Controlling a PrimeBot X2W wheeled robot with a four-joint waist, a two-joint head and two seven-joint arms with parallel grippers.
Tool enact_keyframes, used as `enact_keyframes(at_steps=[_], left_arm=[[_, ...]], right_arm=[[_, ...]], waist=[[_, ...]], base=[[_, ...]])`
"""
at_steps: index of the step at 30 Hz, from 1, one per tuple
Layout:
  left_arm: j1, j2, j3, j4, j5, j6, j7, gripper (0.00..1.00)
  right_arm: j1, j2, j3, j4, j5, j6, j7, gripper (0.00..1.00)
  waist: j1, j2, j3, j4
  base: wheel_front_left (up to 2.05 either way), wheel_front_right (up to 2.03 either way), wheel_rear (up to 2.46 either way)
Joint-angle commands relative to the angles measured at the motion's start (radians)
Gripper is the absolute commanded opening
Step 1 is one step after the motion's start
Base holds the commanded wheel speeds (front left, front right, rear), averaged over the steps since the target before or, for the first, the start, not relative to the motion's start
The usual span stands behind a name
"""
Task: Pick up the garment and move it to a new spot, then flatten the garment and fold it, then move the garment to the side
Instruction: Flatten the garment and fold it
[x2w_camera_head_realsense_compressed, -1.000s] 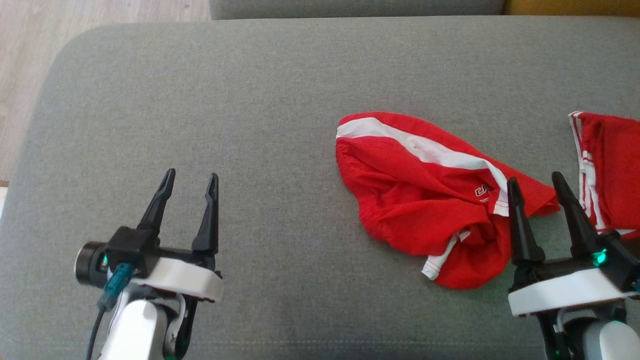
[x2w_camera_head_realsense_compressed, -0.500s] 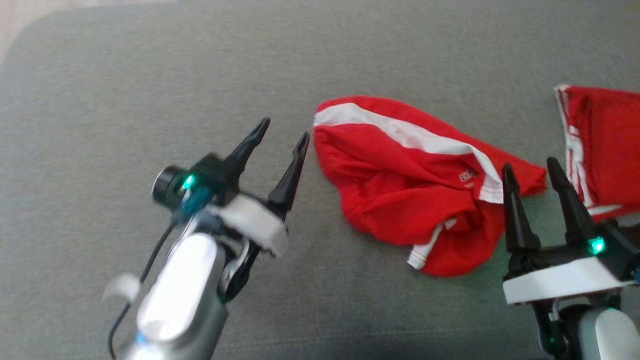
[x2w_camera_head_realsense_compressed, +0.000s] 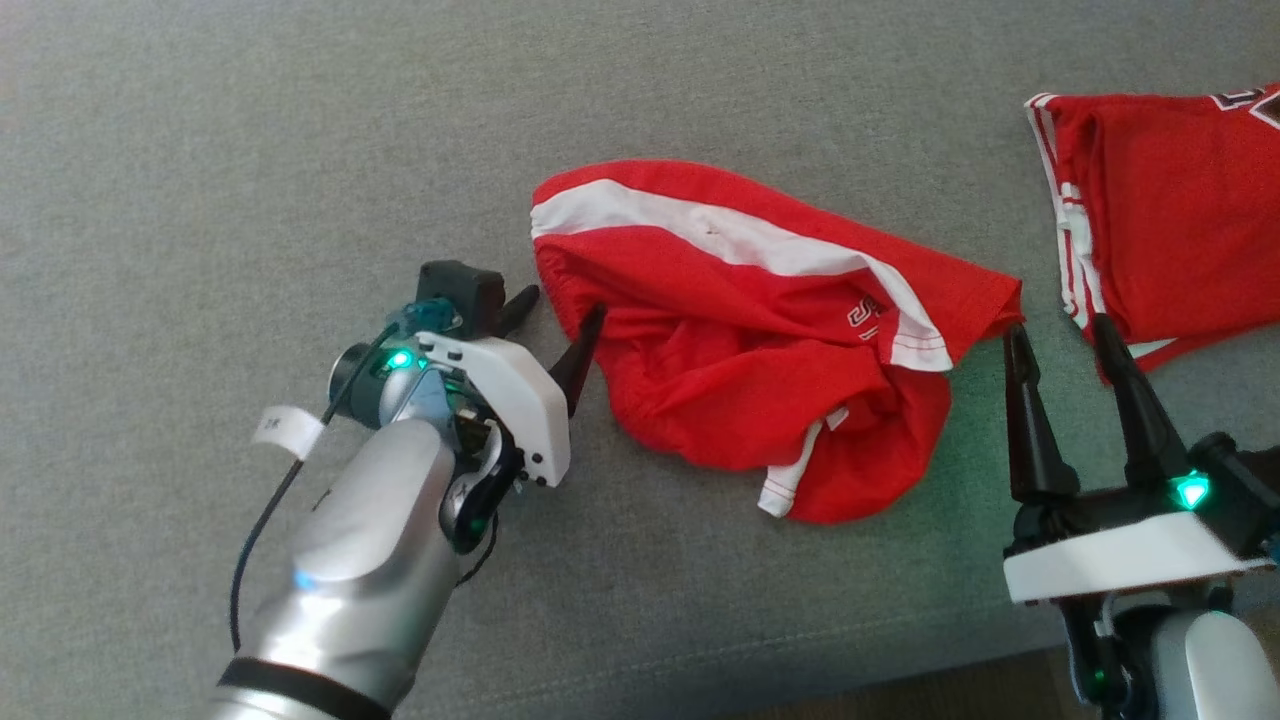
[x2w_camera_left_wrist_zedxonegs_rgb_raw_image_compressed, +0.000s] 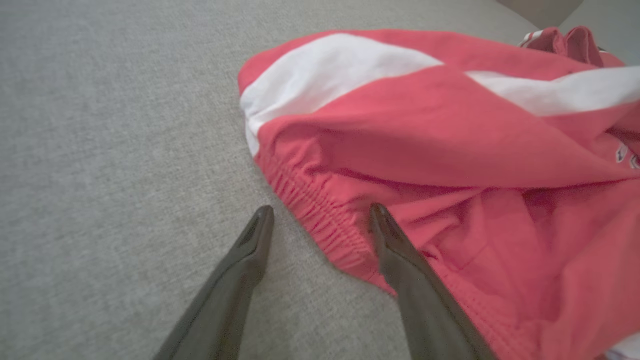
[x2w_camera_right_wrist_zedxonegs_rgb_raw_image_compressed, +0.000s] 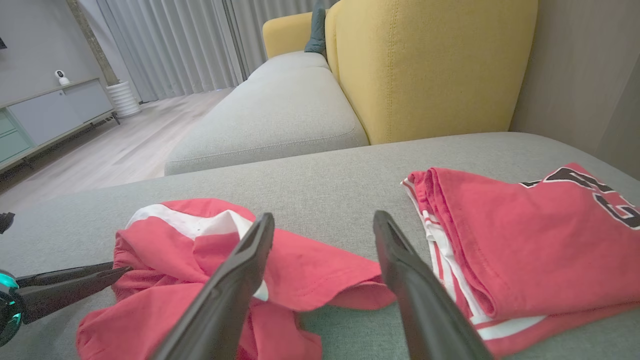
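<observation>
Left gripper (x2w_camera_head_realsense_compressed: 564, 301) moved to red shorts (x2w_camera_head_realsense_compressed: 700, 370), jaws apart

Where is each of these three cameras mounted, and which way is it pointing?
Head view: on the head, looking down at the grey cushion, crumpled red shorts and folded jersey; both arms with open jaws show.
Left wrist view: on the left wrist, looking along its open jaws at the shorts' waistband.
Right wrist view: on the right wrist, facing a yellow sofa back; own open jaws show.
Shared: all see the shorts.
</observation>
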Motion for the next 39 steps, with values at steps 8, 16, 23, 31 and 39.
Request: enact_keyframes(at_steps=[8,16,23,31,39], left_arm=[[-0.067,0.009,-0.063,0.047,-0.029,0.037,-0.03,0.0],[0.024,0.04,-0.112,0.012,0.03,0.1,-0.14,0.0],[0.169,0.113,-0.139,-0.122,0.053,0.144,-0.154,0.0],[0.31,0.162,-0.165,-0.26,0.051,0.187,-0.105,0.0],[0.368,0.154,-0.101,-0.375,-0.001,0.227,-0.216,1.0]], right_arm=[[-0.037,-0.005,0.003,-0.033,0.003,-0.001,-0.008,1.0],[-0.024,-0.005,-0.009,-0.033,-0.008,-0.001,0.005,1.0],[-0.013,-0.005,-0.032,-0.038,-0.025,-0.001,0.028,1.0],[0.002,-0.005,-0.038,-0.05,-0.034,-0.001,0.053,1.0],[0.011,-0.005,-0.022,-0.064,-0.062,-0.001,0.078,1.0]], waist=[[-0.0001,0.0,0.002,0.025],[-0.0001,0.0,-0.027,0.068],[-0.0001,0.0,-0.056,0.117],[-0.0001,0.0,-0.088,0.148],[-0.0001,0.0,-0.116,0.162]], base=[[0.0,0.0,0.0],[0.0,0.0,0.0],[0.0,0.0,0.0],[0.0,0.0,0.0],[0.0,0.0,0.0]])
